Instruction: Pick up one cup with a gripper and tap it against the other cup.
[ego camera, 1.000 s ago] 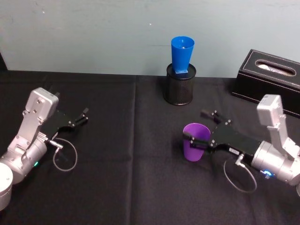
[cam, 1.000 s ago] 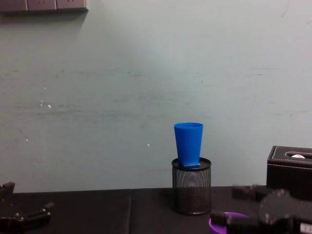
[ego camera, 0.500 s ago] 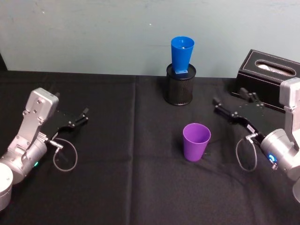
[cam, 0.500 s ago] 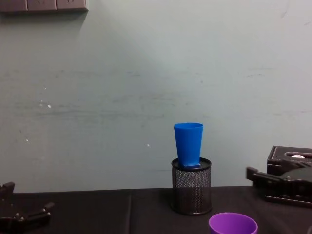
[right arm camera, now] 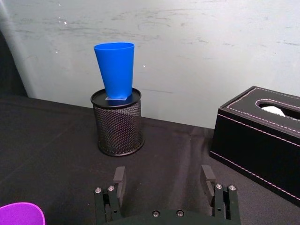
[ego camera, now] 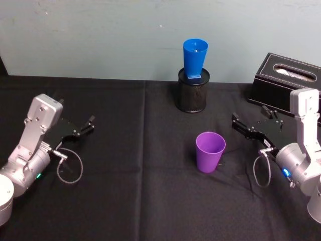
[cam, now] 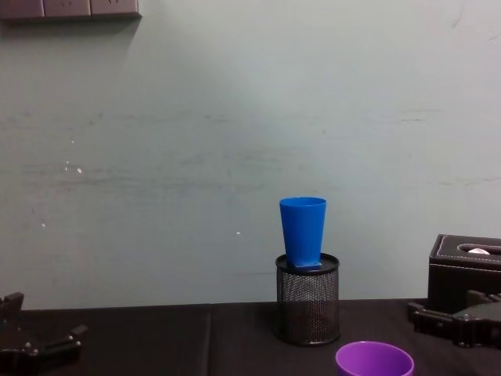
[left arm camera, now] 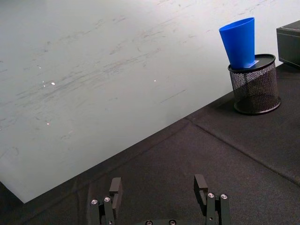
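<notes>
The counter (ego camera: 125, 201) is covered with a black cloth, and a fold line is seen running from its back edge towards the front. Behind it a pale blue-green wall (cam: 235, 117) is found, with faint scratches. The purple cup (ego camera: 210, 151) is placed upright on the cloth, free of any grip. The blue cup (ego camera: 194, 59) is set upright on top of a black wire-mesh pen holder (ego camera: 192, 91) near the wall. A black tissue box (ego camera: 287, 84) is placed at the right of the holder. The right pincer (ego camera: 251, 122) is held wide and empty, just to the right of the purple cup. The left pincer (ego camera: 85, 125) is parked at the left side, also spread wide and empty.
</notes>
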{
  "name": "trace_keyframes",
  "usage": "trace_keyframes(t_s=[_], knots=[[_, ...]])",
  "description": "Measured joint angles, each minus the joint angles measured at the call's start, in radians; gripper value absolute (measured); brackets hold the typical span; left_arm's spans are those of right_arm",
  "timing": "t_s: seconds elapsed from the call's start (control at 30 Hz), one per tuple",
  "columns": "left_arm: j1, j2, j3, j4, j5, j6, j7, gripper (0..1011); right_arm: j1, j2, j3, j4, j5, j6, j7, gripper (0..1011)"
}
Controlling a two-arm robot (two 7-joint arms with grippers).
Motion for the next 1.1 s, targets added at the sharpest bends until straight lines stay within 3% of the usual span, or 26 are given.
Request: trace_keyframes(t_s=[1.1], knots=[[0.0, 0.0, 0.0, 0.0, 0.0, 0.0, 0.0, 1005, -0.002, 0.0, 0.0, -0.004, -0.001, -0.007, -0.011, 1003]])
